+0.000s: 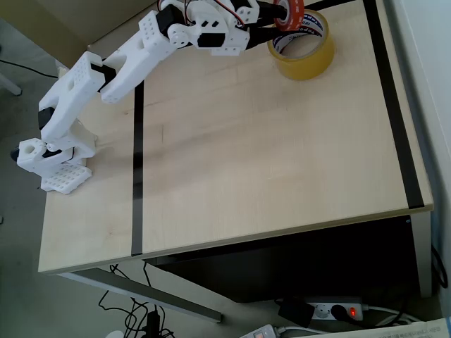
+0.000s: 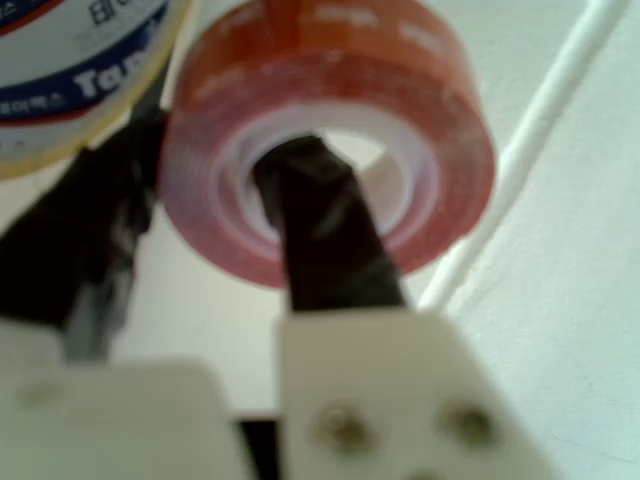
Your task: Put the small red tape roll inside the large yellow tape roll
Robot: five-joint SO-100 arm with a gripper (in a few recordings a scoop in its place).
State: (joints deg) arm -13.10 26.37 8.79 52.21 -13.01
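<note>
The large yellow tape roll [image 1: 304, 48] lies flat near the table's far edge, its white core printed red and blue; a part of it shows at the upper left of the wrist view [image 2: 70, 70]. The small red tape roll [image 1: 289, 14] hangs on edge just above the yellow roll's far rim. In the wrist view the red roll [image 2: 330, 80] fills the middle, with one black finger [image 2: 320, 230] through its hole and the other finger outside its left wall. My gripper [image 1: 280, 17] is shut on the red roll's wall.
The white arm stretches from its base [image 1: 60, 162] at the table's left edge. Black tape lines [image 1: 137, 176] run along the left and right [image 1: 394, 113] of the wooden tabletop. A power strip and cables lie on the floor below.
</note>
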